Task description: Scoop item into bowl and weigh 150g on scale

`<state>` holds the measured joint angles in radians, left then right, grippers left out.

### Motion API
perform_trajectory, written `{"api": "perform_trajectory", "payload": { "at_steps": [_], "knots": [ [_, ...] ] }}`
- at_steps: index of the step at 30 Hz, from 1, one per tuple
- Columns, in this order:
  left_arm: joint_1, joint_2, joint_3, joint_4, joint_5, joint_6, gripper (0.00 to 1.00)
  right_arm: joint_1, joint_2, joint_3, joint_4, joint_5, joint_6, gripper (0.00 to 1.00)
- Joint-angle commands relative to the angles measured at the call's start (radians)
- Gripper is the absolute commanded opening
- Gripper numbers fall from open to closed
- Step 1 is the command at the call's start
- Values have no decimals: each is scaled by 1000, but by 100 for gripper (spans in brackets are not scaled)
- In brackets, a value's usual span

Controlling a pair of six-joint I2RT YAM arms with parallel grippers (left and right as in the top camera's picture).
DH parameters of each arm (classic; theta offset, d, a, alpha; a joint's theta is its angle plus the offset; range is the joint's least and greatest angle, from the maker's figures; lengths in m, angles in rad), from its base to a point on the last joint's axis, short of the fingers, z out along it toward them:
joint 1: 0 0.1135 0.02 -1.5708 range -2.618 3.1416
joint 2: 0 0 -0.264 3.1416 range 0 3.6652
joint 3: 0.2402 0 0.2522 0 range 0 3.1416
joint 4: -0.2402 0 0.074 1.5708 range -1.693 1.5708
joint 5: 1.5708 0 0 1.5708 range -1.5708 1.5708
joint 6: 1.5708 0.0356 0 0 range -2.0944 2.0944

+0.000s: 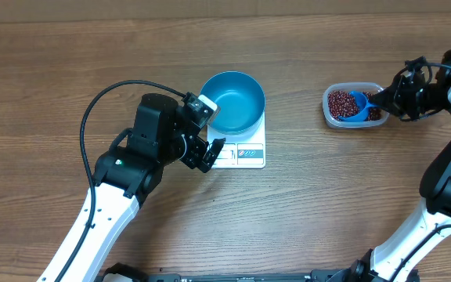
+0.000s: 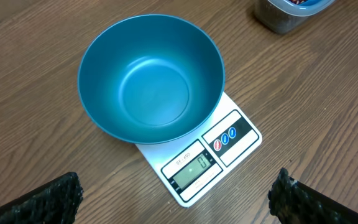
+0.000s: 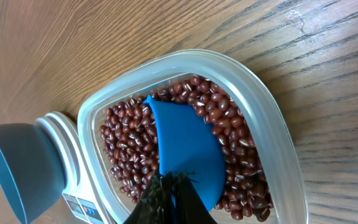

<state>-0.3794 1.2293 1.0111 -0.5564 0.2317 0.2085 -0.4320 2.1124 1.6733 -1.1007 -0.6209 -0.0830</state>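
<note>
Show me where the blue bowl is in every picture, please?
Overhead: bowl near the middle, slightly above centre, sitting on the white scale.
Left wrist: bowl fills the upper middle, empty.
Right wrist: bowl at the lower left edge, seen sideways.
Shared landmark: the scale under the bowl shows in all three.

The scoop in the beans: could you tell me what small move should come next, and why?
Probably dig the scoop deeper into the beans and lift: the right gripper holds it, it looks unfilled, and the bowl on the scale is empty.
</note>
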Motion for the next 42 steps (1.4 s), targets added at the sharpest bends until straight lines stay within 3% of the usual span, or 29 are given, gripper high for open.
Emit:
{"api": "perform_trajectory", "payload": {
  "at_steps": [1,15,42],
  "knots": [
    [-3,3,24,4,-2,-14,100,-26,50,-40,-23,123,-39,4],
    [-3,3,24,8,-1,-14,100,-58,50,-40,-56,-103,-74,4],
    [-3,3,24,10,5,-14,100,-90,50,-40,-78,-313,-110,4]
  ]
}}
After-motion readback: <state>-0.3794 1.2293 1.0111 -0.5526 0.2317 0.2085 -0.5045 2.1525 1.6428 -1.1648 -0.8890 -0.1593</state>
